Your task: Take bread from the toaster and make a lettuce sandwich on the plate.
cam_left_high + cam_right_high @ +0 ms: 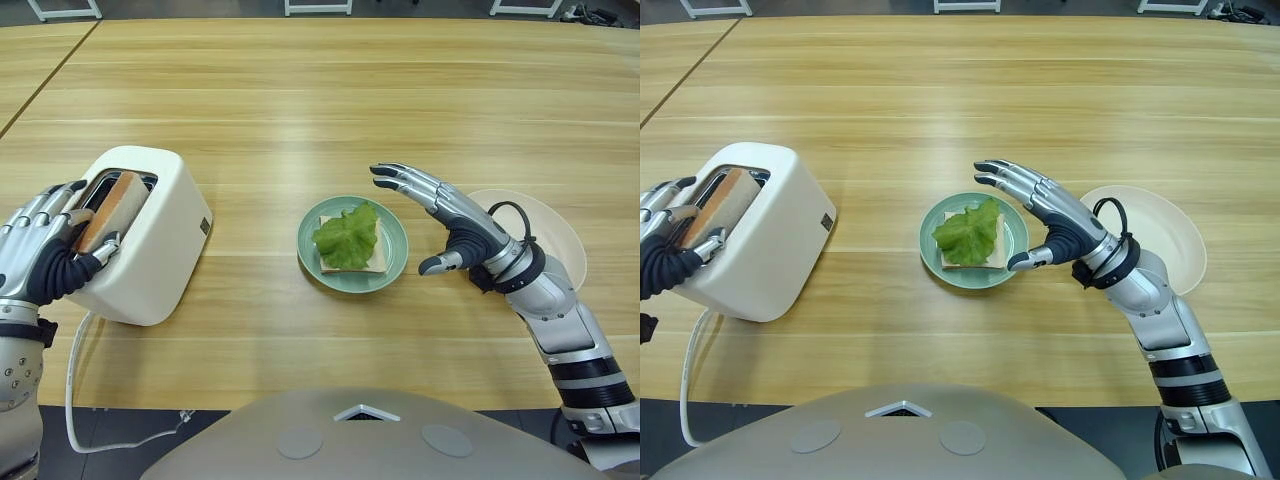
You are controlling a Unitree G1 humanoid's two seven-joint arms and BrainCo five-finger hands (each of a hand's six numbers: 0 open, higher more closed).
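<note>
Left fingers are curling over the toaster top with the thumb pressing the near face, so the left hand is pinching the bread sticking out of the slot, middle left of frame. Right fingers are stretching out straight and close together, thumb apart. The right hand is hovering empty just right of the plate at centre. A slice is lying there with lettuce on top. The left eye view is showing a gap between thumb and plate; the right eye view is overlapping them. The toaster's little dark label is too small to read.
</note>
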